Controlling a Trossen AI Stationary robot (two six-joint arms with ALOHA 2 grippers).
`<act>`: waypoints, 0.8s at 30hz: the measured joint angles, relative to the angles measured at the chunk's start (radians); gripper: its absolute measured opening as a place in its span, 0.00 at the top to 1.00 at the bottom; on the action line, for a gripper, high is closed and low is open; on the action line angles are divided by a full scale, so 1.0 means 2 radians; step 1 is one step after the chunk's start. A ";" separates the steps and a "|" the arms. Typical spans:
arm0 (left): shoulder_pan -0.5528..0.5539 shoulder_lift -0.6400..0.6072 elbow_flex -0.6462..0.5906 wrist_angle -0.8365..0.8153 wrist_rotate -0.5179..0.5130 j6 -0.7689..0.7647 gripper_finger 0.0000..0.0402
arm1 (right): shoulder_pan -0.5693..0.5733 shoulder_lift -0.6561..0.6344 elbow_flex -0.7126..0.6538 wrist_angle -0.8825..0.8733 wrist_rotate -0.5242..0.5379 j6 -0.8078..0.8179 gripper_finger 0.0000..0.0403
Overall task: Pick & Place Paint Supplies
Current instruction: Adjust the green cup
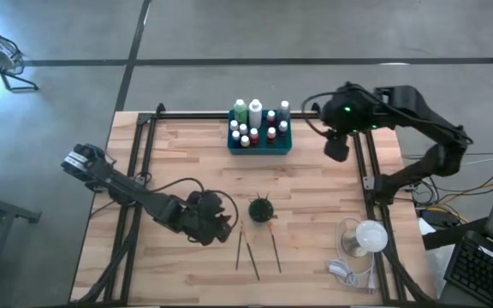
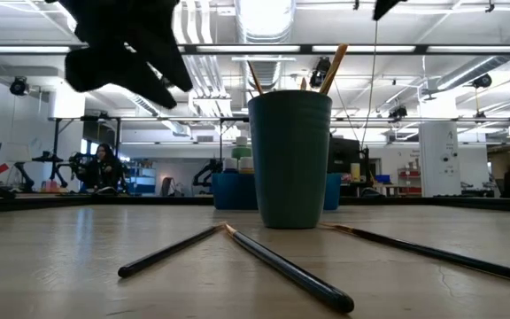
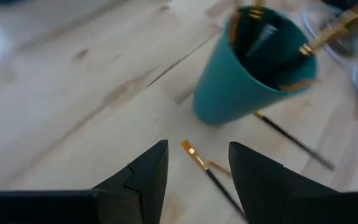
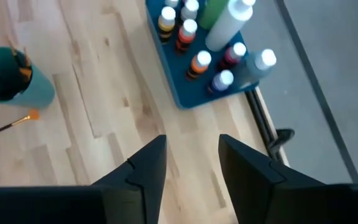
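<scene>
Bottles: the white-capped bottles (image 1: pixel 258 125) stand packed in the teal tray (image 1: pixel 260 146) at the table's (image 1: pixel 187 162) far edge; in the right wrist view their caps show clearly but several bodies hide behind each other, and the top of the group is cut off.
Paintbrushes: three paintbrushes (image 1: pixel 255 253) lie loose on the wood just in front of the dark green cup (image 1: pixel 261 210), well apart from the tray; more brushes stand inside the cup, only their tips showing over the rim in the low view.
Left gripper: the left gripper (image 3: pixel 197 171) hangs well above the table beside the cup, over a loose brush tip; fingers parted, nothing between them. In the low view it is only a dark blur at the upper left.
Right gripper: the right gripper (image 4: pixel 191 162) is raised beside the tray's right end, above bare wood; fingers apart with a clear gap, empty.
</scene>
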 joint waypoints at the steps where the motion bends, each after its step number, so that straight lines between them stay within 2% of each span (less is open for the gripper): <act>1: 0.000 0.005 0.000 0.001 -0.001 -0.024 0.57 | 0.000 -0.011 -0.011 0.000 0.001 0.002 0.65; 4: 0.000 0.029 0.004 0.007 -0.001 -0.064 0.57 | 0.000 -0.038 -0.041 0.001 0.016 0.002 0.66; 8: 0.000 0.068 0.022 0.006 0.001 -0.074 0.57 | -0.001 -0.062 -0.074 0.003 0.031 0.001 0.64; 19: 0.001 0.125 0.082 0.012 0.002 0.051 0.57 | -0.001 -0.068 -0.108 0.006 0.039 -0.007 0.57; 24: -0.015 0.117 0.087 0.010 -0.037 0.076 0.57 | 0.005 -0.071 -0.128 0.019 0.021 -0.004 0.57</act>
